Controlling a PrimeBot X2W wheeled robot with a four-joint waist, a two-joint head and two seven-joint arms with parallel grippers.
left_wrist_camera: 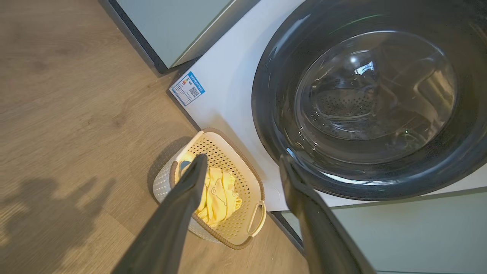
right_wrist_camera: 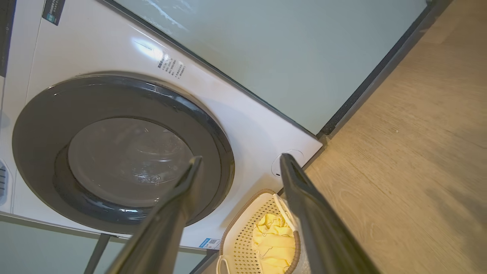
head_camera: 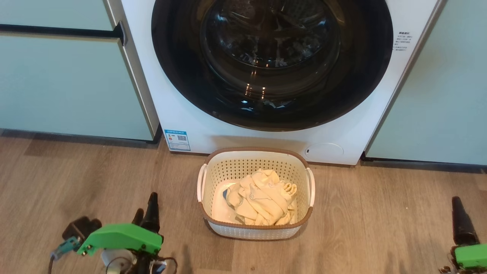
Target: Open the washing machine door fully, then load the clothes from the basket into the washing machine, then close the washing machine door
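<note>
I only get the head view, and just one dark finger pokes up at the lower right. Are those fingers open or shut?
Observer: Open. The right wrist view shows the right fingers spread apart, holding nothing.
Operator: And the left pair?
Observer: The left fingers are spread and empty too, by their own wrist view.
Operator: Anything inside already?
Observer: Through the washing machine door, the left wrist view shows the perforated steel drum; no cloth I can make out.

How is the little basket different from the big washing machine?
The basket is small and cream with holes in its sides; the washing machine is big, white and smooth. The basket is open on top with the clothes in it; the washing machine is shut by its round black door. Both stand on the wooden floor.
</note>
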